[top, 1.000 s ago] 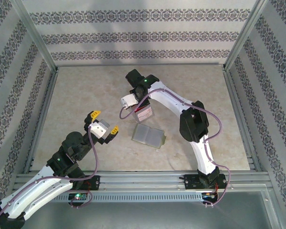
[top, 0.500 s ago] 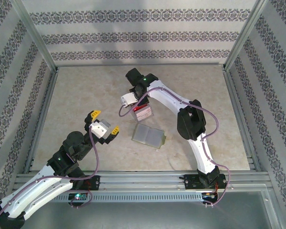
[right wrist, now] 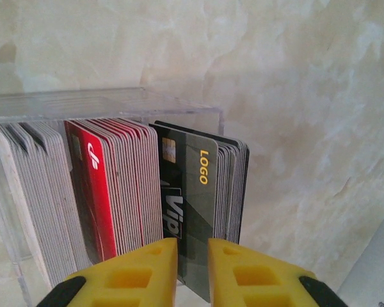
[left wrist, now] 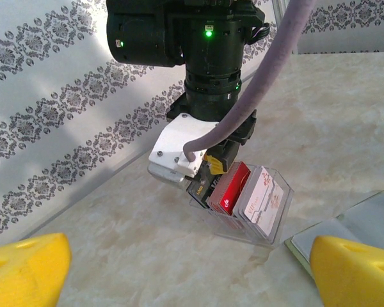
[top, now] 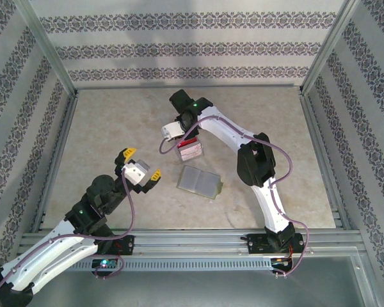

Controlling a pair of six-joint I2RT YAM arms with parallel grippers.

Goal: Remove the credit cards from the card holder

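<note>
Glossy black card (right wrist: 191, 211) (flat, rectangular) beyond right gripper's (right wrist: 192, 268) blocky yellow fingers (right wrist: 141, 275)

We see the right claw (left wrist: 216, 165) slightly open over the black cards (left wrist: 200, 185) in the clear box (left wrist: 276, 224) (red cards (left wrist: 229, 188), white cards (left wrist: 261, 201) beside it); left claw (left wrist: 192, 281) gapes wide.

Left gripper (top: 141, 163) gapes wide; right gripper (right wrist: 192, 254), pointing down, is slightly open by black cards (right wrist: 193, 192).

A lab test booth: aluminium rails (top: 47, 45) are framing wallpapered panels (top: 192, 48) across the frame's top, enclosing a marbled tabletop (top: 115, 128).
</note>
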